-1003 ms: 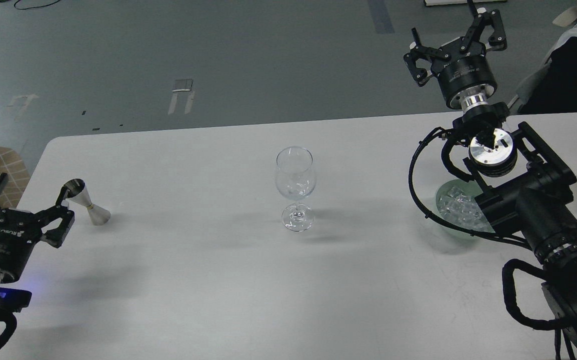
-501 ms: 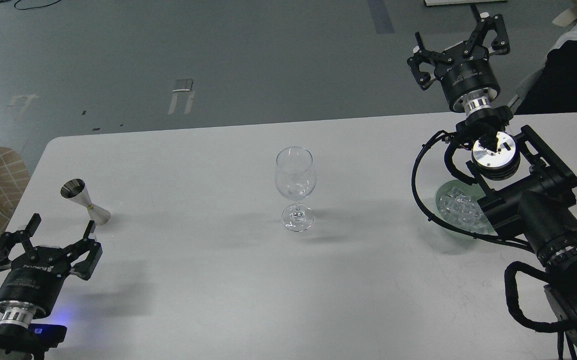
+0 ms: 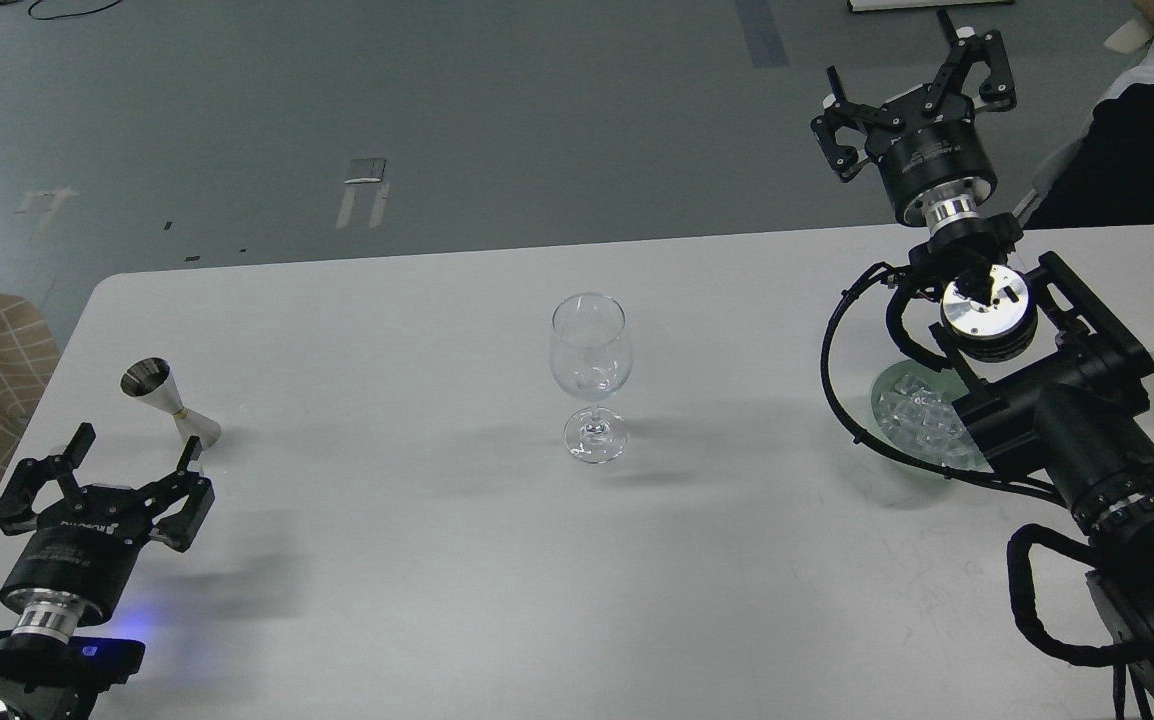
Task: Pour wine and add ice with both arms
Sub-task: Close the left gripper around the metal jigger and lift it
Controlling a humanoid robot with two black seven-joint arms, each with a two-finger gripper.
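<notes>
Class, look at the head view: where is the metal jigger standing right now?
The metal jigger stands upright on the white table near its left edge, just beyond the open left gripper and well left of the wine glass.

lighting even and moderately bright, diffuse from overhead. white tabletop [image 3: 417, 600] reads pale grey with no blown highlights. soft, wide shadows fall from the wine glass [image 3: 590, 375] to both sides, and from the left arm [image 3: 57, 560] toward the right. a blue glow spills onto the tabletop beside the left arm's wrist. small specular glints on the steel jigger [image 3: 169, 402], the silver joint ring [image 3: 987, 308] of the right arm and the ice [image 3: 922, 415]. focus sharp across the frame; no motion blur. black arm surfaces lose detail in shadow.
</notes>
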